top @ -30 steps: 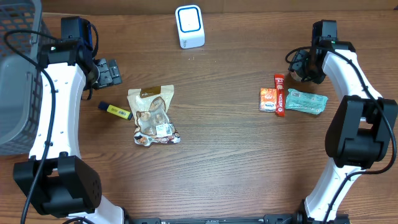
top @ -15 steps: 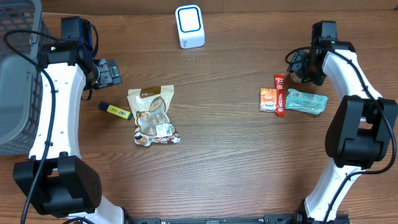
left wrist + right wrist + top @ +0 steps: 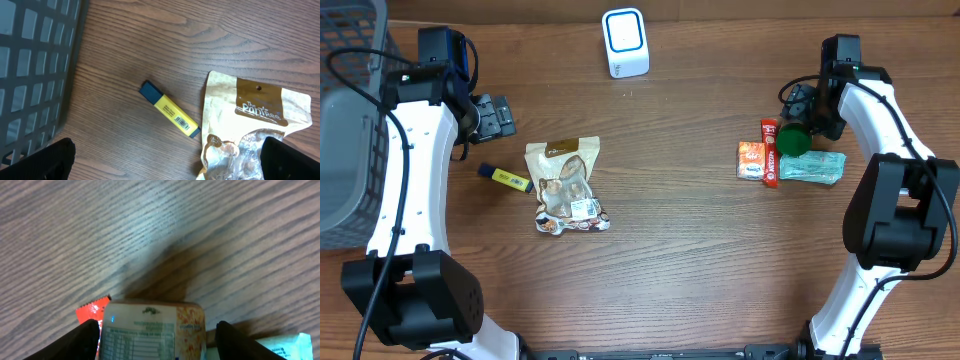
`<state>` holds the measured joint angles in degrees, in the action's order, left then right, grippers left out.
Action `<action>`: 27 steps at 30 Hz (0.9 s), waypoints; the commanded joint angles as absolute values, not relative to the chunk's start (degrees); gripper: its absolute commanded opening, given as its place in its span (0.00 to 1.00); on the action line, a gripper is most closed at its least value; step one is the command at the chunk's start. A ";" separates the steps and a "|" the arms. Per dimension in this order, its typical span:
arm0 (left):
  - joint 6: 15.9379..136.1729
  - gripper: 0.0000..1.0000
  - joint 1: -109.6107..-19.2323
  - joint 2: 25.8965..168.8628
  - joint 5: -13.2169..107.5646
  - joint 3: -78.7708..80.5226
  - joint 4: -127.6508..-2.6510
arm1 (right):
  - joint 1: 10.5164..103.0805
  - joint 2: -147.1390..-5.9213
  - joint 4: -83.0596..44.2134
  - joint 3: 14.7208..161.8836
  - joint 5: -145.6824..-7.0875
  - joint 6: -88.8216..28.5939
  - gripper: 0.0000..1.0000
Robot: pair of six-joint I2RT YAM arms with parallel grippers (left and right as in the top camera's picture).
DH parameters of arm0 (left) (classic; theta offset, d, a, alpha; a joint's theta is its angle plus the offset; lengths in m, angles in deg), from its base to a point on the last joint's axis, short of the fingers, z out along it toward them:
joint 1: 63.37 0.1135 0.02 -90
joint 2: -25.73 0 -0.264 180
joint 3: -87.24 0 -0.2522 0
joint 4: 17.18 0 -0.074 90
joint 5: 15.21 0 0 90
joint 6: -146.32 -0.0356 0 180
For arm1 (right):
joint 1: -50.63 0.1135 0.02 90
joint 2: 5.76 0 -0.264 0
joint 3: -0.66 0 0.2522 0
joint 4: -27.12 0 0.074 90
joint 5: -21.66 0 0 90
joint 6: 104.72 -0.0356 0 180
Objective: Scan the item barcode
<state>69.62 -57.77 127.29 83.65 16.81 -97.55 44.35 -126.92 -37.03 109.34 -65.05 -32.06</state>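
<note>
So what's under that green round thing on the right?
The green-topped tub covers a corner of the teal packet; the red stick lies just beside it. Whether it rests there or hangs above cannot be seen.

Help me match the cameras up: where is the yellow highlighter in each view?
Overhead: the yellow highlighter lies on the left of the table, just left of the snack pouch.
Left wrist: near the middle, lying diagonally between the grey basket and the pouch.
Right wrist: not in it.
Shared landmark: the snack pouch, to the highlighter's right in both views.
</note>
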 commanded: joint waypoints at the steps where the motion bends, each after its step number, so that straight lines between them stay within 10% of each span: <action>1: 69.16 1.00 -58.16 126.48 84.20 16.79 -97.55 | 44.46 -126.07 -38.19 110.43 -65.58 -32.30 0.76; 6: 69.16 1.00 -58.16 126.50 84.20 16.79 -97.55 | 44.46 -125.11 -42.62 115.07 -70.63 -32.28 0.90; 27: 69.16 1.00 -58.16 126.50 84.20 16.79 -97.55 | 45.23 -120.89 -58.54 116.07 -71.02 -35.95 0.93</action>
<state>69.62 -57.77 127.29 83.65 16.81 -97.55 44.53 -122.79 -58.45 115.72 -70.65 -35.45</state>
